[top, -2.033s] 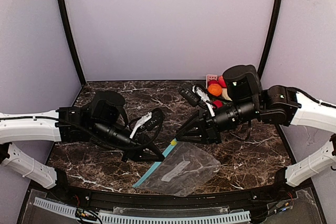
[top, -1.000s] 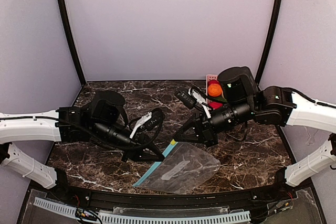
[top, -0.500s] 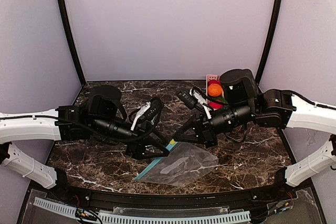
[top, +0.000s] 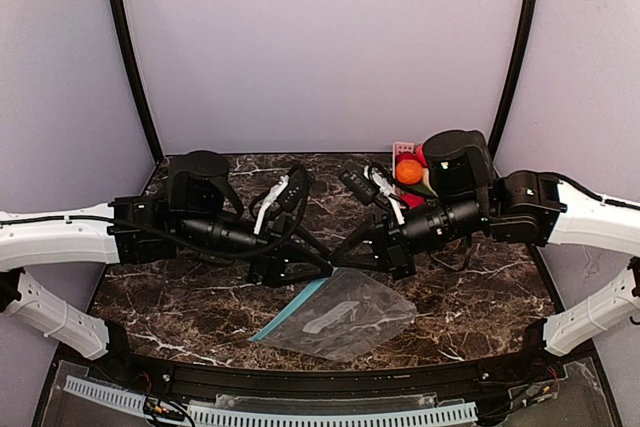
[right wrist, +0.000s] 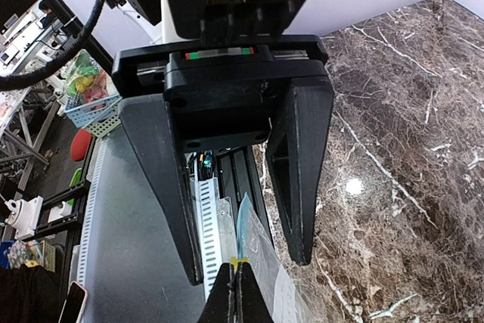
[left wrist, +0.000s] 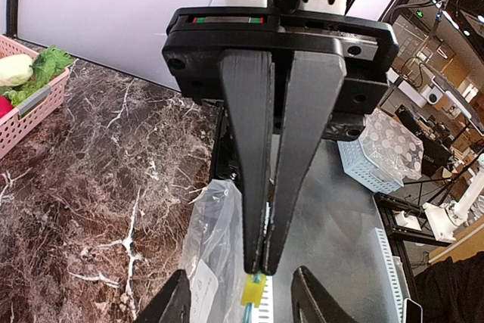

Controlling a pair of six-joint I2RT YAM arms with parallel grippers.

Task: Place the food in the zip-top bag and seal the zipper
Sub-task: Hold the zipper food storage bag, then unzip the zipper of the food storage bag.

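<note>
Close to the front of the dark stone tabletop (top: 180, 297) lies the clear zip-top bag (top: 345, 317). Its blue zipper (top: 290, 310) runs from the near left corner up toward the middle, where the two arms meet. The left tool (left wrist: 257, 266) is squeezed almost shut on the far end of the zipper. The right tool (right wrist: 246, 266) is wide, with that blue edge in the gap between its fingers. The food (left wrist: 41, 69) sits in a pink basket (top: 401, 150) at the far right, well apart from the bag.
</note>
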